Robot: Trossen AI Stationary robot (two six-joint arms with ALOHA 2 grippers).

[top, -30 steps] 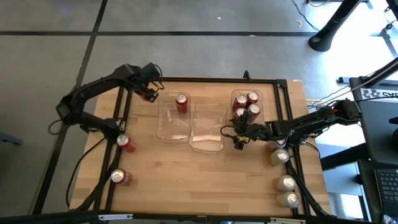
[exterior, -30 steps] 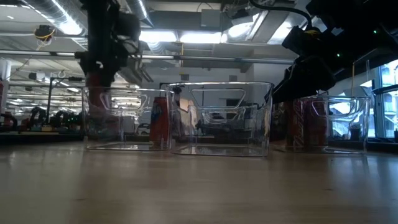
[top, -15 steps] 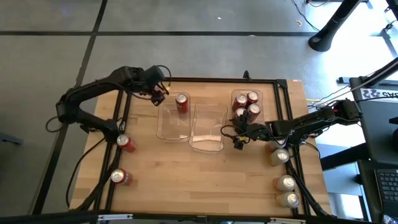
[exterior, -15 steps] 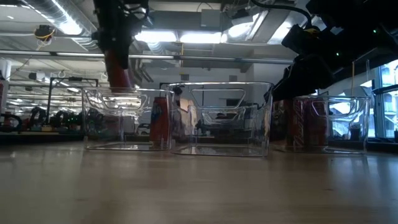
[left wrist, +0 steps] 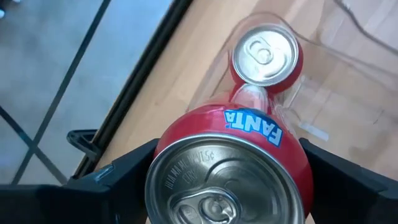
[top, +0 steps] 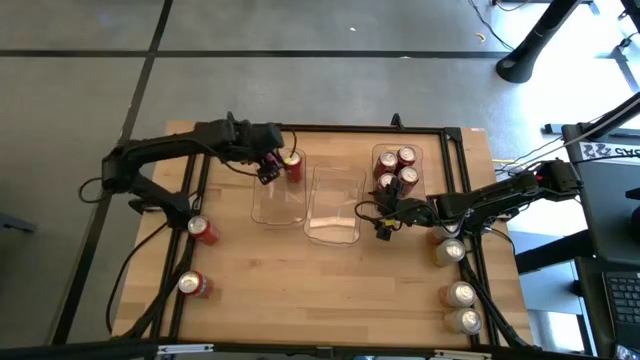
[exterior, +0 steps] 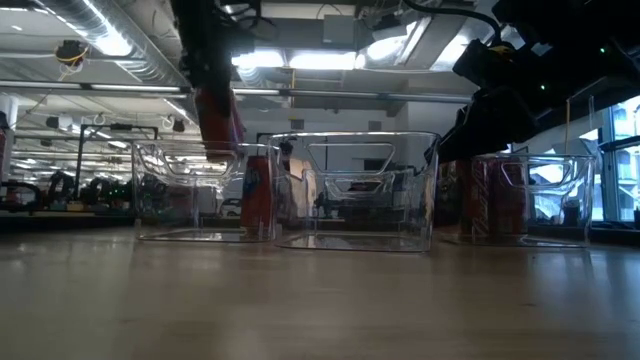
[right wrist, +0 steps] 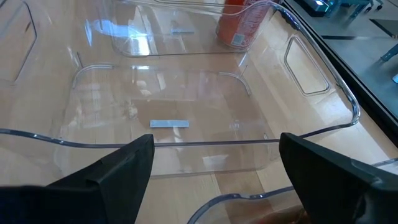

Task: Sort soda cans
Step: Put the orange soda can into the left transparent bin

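Fanta can [left wrist: 233,168], red, sits clamped between the left gripper's [top: 268,166] fingers, held in the air above the left clear bin [top: 278,205], near another red can [top: 292,166] standing there. Right gripper [top: 383,222] hovers open-jawed by the middle bin [right wrist: 168,124].

Fanta can [left wrist: 233,168]: glossy red body, brushed metal top w/ pull tab. Clear bins [right wrist: 168,118]: smooth see-thru plastic, shiny glare. Table [top: 320,285] under bins: pale wood, matt, visible grain.
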